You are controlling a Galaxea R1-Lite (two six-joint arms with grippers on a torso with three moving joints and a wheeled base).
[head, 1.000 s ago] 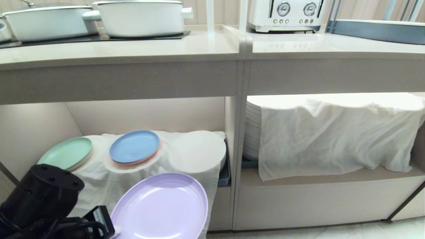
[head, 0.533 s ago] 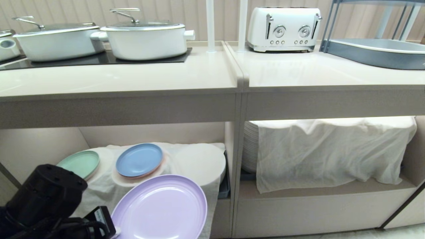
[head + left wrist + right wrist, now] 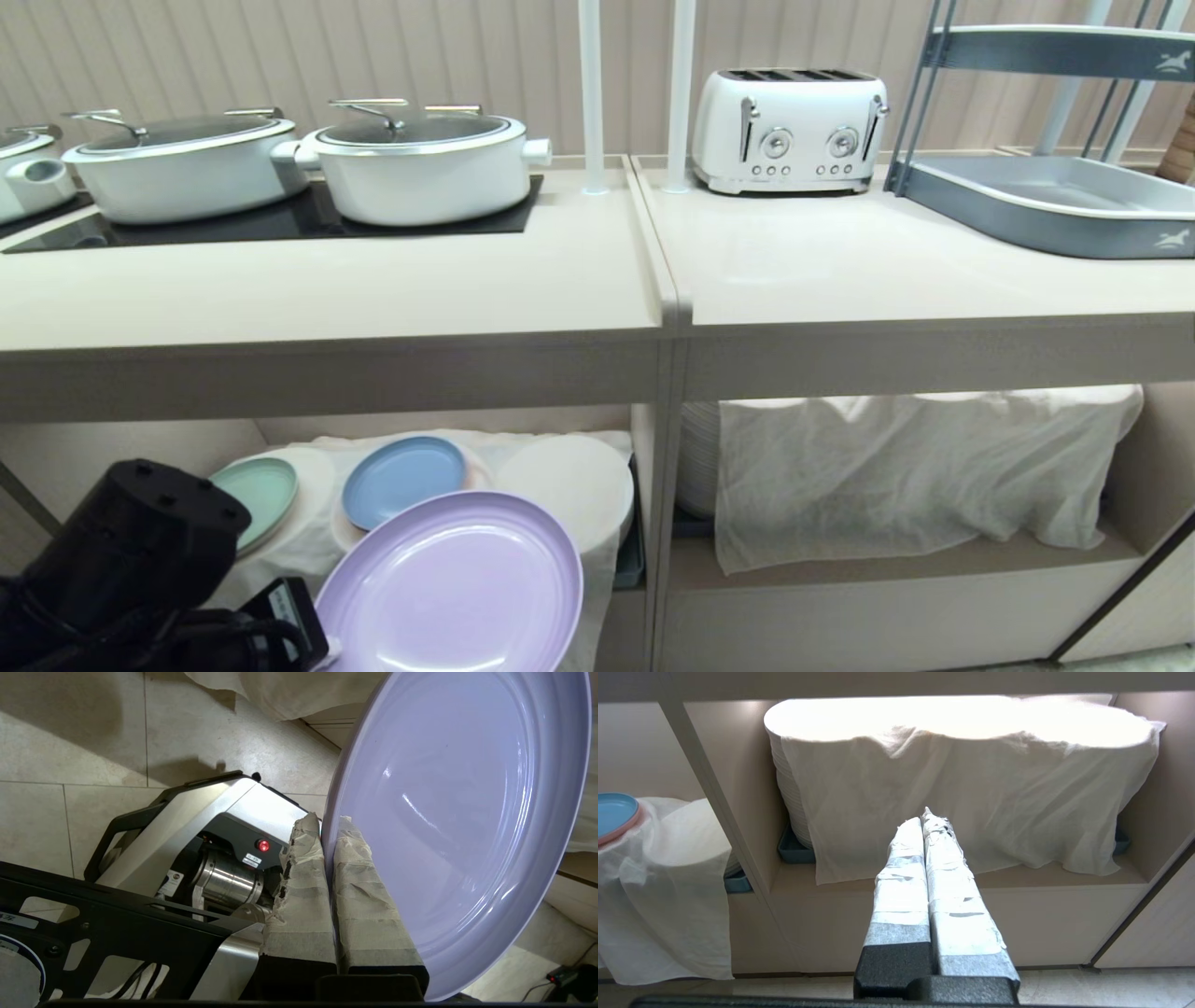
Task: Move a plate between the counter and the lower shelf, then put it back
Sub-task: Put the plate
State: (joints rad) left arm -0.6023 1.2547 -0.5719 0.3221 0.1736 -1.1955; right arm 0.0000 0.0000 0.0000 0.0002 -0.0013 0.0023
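Left end effector [image 3: 327, 826] pinches the rim of the lilac plate [image 3: 453, 588], held before the lower shelf [image 3: 597, 425], below the desk [image 3: 327, 289]; right end effector [image 3: 927, 819] pressed together, empty.

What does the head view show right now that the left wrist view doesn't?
Only the head view shows the counter with its pots, the toaster, and the mint-green plate and blue plate on the lower shelf. Only the left wrist view shows the left gripper shut on the rim, the robot's base and the tiled floor. Both show the plate and white cloth.
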